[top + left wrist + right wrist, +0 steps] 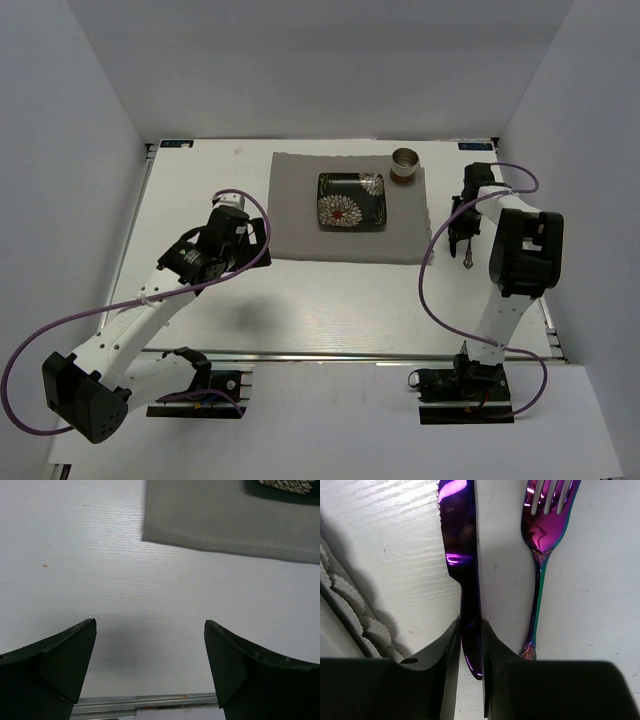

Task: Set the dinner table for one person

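Right wrist: right gripper (470, 630) jaws pinch the knife (461, 555) handle on the dinner table (395, 530). Fork (543, 530) at knife's 3 o'clock, placemat (340, 605) at 9. Step: prob. positioning knife. Next: release w/o nudging fork. Left gripper (150, 665) jaws wide, empty.

The top view looks down from high behind both arms onto the whole table (330, 310), with the arm bases along the bottom of the frame. The left wrist view hangs close above the table, facing past the left pincer (150, 624) to a placemat (235, 520) corner at upper right, which the top view shows mid-frame. The right wrist view sits even nearer, over a knife (462, 555) and fork (542, 525), with the placemat edge at lower left.
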You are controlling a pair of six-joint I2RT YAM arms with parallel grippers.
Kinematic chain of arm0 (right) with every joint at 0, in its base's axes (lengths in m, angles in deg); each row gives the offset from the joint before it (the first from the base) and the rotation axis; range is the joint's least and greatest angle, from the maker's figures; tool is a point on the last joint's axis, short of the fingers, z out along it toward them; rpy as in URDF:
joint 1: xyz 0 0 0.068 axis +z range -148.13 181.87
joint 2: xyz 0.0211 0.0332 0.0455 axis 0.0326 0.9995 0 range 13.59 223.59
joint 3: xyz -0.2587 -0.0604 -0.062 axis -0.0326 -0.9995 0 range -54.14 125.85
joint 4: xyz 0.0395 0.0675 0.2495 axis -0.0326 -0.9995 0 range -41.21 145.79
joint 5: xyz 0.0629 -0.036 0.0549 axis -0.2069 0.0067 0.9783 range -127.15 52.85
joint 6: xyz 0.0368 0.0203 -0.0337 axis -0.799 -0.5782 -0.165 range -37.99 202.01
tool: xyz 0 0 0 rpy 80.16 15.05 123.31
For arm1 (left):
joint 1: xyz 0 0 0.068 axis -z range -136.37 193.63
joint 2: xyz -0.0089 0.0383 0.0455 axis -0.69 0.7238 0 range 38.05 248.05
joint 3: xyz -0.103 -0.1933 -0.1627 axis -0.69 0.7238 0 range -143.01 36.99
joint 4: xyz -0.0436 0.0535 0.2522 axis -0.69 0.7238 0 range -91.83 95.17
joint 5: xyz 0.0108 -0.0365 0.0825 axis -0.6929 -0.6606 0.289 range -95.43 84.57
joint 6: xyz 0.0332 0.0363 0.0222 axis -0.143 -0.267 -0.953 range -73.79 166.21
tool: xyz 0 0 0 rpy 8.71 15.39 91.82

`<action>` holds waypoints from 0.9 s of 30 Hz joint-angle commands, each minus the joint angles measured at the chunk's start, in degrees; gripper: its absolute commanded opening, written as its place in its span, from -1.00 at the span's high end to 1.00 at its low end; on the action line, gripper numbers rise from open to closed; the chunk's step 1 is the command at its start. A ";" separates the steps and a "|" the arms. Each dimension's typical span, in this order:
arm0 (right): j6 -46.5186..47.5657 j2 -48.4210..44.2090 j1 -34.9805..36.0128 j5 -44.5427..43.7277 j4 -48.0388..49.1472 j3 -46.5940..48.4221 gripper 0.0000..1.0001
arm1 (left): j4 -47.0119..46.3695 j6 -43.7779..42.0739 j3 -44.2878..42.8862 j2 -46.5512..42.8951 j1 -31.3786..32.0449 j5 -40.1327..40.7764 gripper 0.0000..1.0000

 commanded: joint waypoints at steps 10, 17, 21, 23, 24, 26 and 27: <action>-2.04 -13.52 3.18 3.76 -2.50 -2.20 1.00 | -0.63 -0.40 0.35 -0.92 0.18 0.20 -0.96; -2.91 -15.99 6.69 4.72 -4.79 -2.47 1.00 | -0.54 -0.22 0.44 -1.62 0.18 0.64 -0.96; -4.93 -16.43 9.14 4.55 -4.00 -2.91 1.00 | -0.37 -0.14 0.35 -1.62 0.18 0.73 -0.96; -5.99 -15.90 9.94 4.72 -4.00 -1.94 1.00 | -0.45 -0.13 0.35 -1.54 0.18 0.82 -0.96; -6.34 -15.64 11.08 4.46 -4.00 -1.50 1.00 | -0.45 -0.13 0.35 -1.54 0.18 0.91 -0.96; -7.31 -14.41 12.14 4.29 -4.17 -0.36 1.00 | -0.36 -0.13 0.27 -1.62 0.18 0.91 -0.96; -7.74 -13.97 12.58 4.29 -4.09 0.08 1.00 | -0.45 -0.05 0.27 -1.62 0.18 0.99 -0.96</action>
